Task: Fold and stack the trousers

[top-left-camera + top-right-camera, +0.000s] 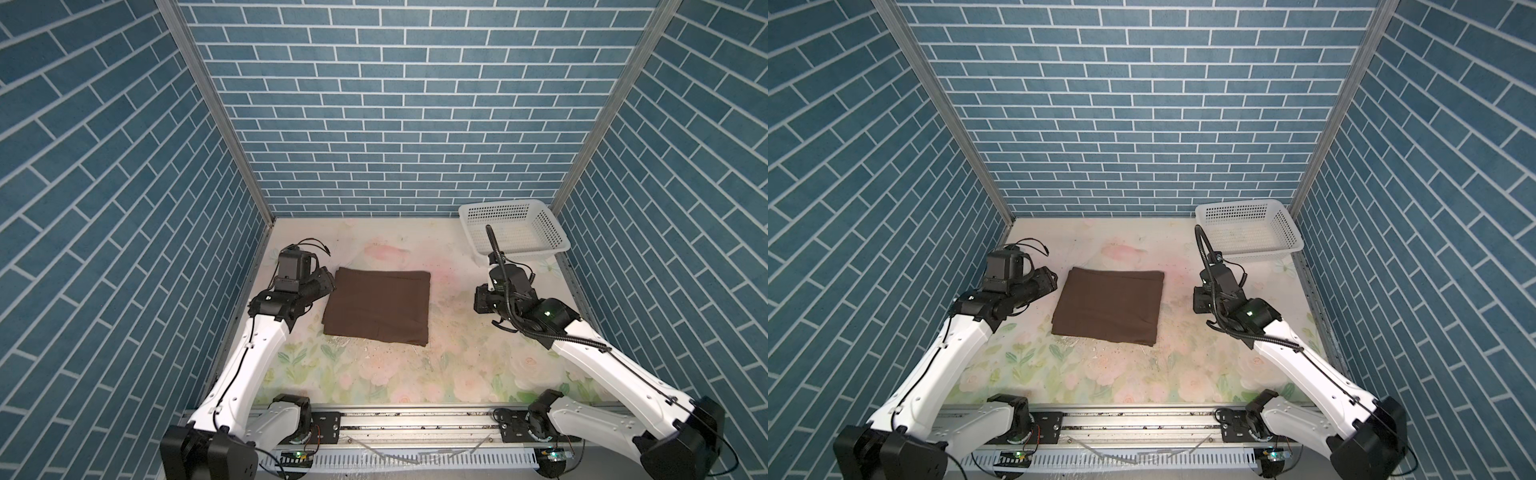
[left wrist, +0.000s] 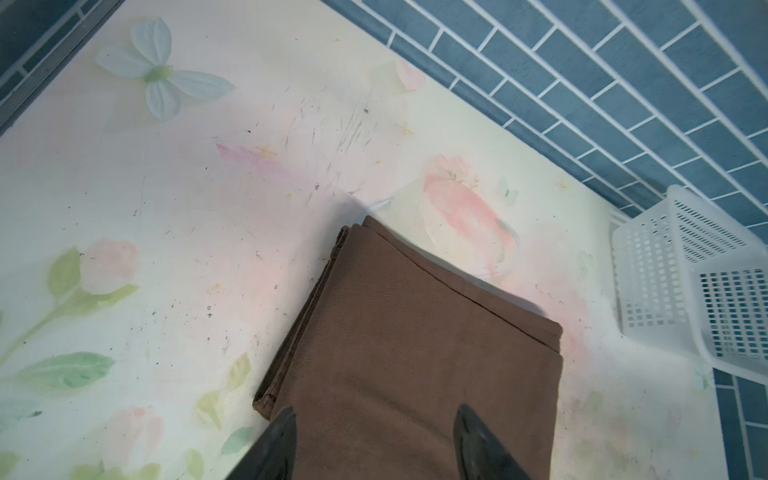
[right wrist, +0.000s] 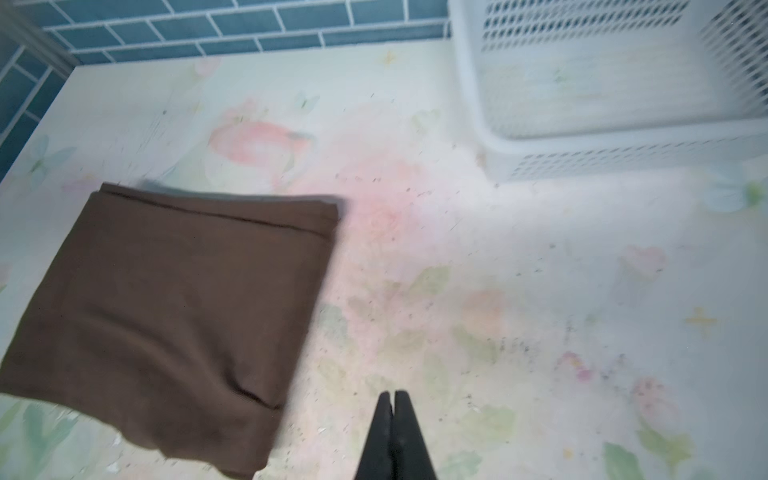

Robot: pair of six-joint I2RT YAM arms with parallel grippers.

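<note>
The trousers point(image 1: 378, 307) point(image 1: 1108, 307) lie folded into a flat dark brown rectangle on the left-centre of the floral table in both top views. My left gripper point(image 1: 328, 283) point(image 1: 1050, 280) sits at the fold's far left corner. In the left wrist view this gripper point(image 2: 376, 415) is open, its two dark fingertips point(image 2: 286, 419) spread over the brown cloth point(image 2: 415, 353) with nothing pinched between them. My right gripper point(image 1: 480, 299) point(image 3: 392, 395) hovers over bare table to the right of the trousers point(image 3: 166, 311), shut and empty.
A white perforated basket point(image 1: 523, 251) point(image 1: 1258, 253) point(image 2: 648, 291) point(image 3: 582, 141) stands in the far right corner, just beyond the right wrist. Blue brick-pattern walls close the table on three sides. A metal rail point(image 1: 415, 419) runs along the near edge.
</note>
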